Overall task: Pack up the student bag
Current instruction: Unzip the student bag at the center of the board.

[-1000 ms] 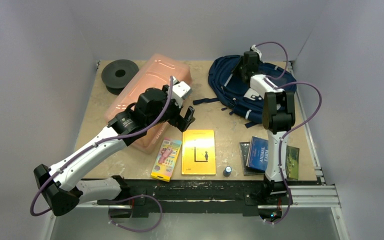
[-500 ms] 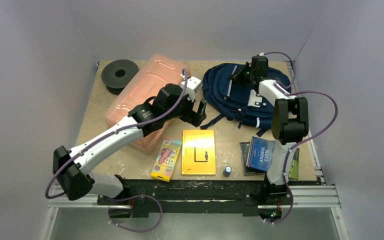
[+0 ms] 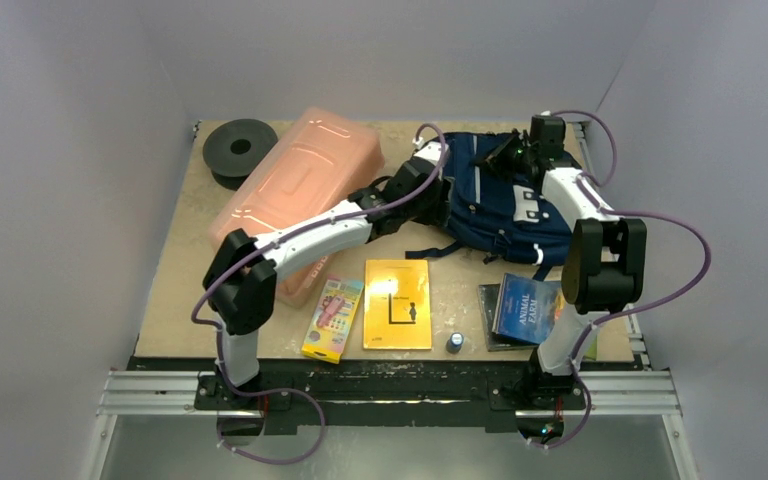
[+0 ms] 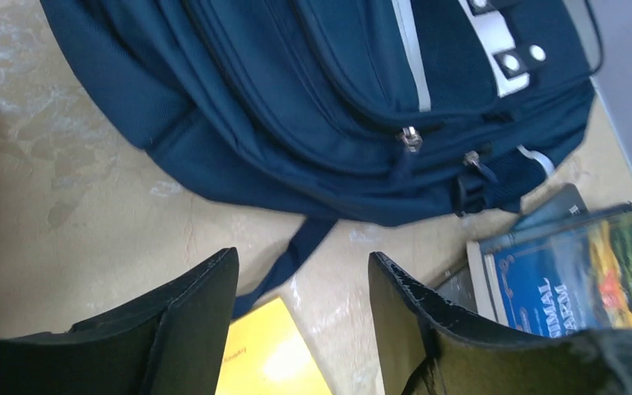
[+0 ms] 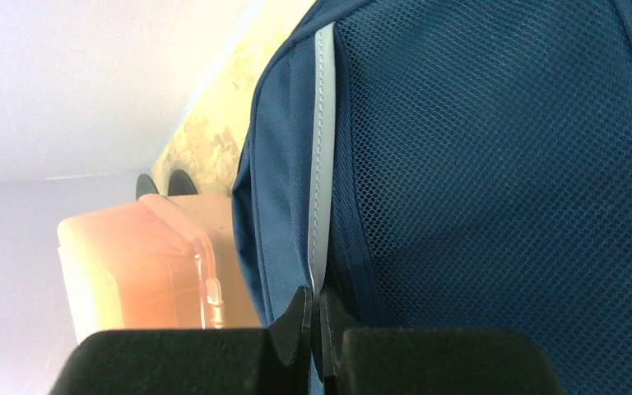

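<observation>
The student bag lies at the far right of the table, its navy front with grey stripes and zipped pockets facing up and a dark strap trailing from its near edge toward the yellow book. The right gripper is at the bag's far edge, its fingertips pinched together on the fabric right where a grey stripe meets the mesh panel, so it is grasping the bag there. The left gripper reaches across from the left and hangs just beside the bag's left side with its jaws apart and nothing between them; through the gap the wrist view shows only bare tabletop, the strap and a corner of the yellow book. Left of the bag sits the long pink box, with a black spool at the far left corner. Along the near edge, left to right: a colourful flat pack, the yellow book, a small blue-capped item and a stack of books topped by a blue cover.
</observation>
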`<state>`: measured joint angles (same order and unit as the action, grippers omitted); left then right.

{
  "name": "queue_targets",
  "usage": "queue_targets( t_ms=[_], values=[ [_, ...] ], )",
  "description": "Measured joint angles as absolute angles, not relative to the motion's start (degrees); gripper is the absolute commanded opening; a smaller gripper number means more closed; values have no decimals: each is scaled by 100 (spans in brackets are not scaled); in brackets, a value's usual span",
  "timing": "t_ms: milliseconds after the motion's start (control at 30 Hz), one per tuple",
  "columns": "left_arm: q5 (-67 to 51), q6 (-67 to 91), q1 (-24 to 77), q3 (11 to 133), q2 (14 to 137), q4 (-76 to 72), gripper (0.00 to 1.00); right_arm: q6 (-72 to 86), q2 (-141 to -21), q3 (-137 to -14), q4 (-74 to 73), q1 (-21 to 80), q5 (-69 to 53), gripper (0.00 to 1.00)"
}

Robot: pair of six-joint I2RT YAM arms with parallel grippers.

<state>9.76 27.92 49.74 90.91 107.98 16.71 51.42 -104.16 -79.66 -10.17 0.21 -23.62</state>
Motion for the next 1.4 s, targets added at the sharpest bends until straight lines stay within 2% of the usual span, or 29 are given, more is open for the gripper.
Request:
queue_targets(
  t_ms=[100, 200, 400, 600, 800, 867, 1000, 1100, 1200, 1333, 1400],
  values=[
    [1522, 2731, 5249, 9439, 11194, 1535, 54, 5207, -10416, -7867, -1072, 21, -2399, 0],
    [1977, 2657, 5553, 9526, 11382, 1175, 62, 5323, -10342, -7767, -1127, 30, -2375, 0],
    [2458, 2613, 6060, 9382, 11585, 67, 63, 5507, -10071, -7673, -1376, -25, -2353, 0],
    [2679, 2606, 6095, 9373, 11937, -561, 54, 5559, -9751, -7662, -1581, -123, -2322, 0],
    [3277, 2591, 6224, 9470, 12202, -657, 42, 5594, -9601, -7590, -1656, -126, -2176, 0],
    [3448, 2598, 6267, 9550, 12256, -589, 41, 5623, -9559, -7537, -1658, -134, -2156, 0],
    [3629, 2606, 6331, 9666, 12335, -462, 55, 5664, -9489, -7463, -1667, -145, -2106, 0],
    [3682, 2639, 6359, 9697, 12387, -454, 55, 5677, -9480, -7452, -1667, -145, -2051, 0],
    [3774, 2655, 6392, 9699, 12416, -454, 45, 5699, -9480, -7446, -1673, -141, -2049, 0],
    [3990, 2657, 6410, 9699, 12431, -333, 25, 5699, -9470, -7408, -1678, -141, -2049, 0],
    [4086, 2624, 6418, 9697, 12431, -248, 6, 5682, -9445, -7378, -1673, -141, -2049, 0]
  ],
)
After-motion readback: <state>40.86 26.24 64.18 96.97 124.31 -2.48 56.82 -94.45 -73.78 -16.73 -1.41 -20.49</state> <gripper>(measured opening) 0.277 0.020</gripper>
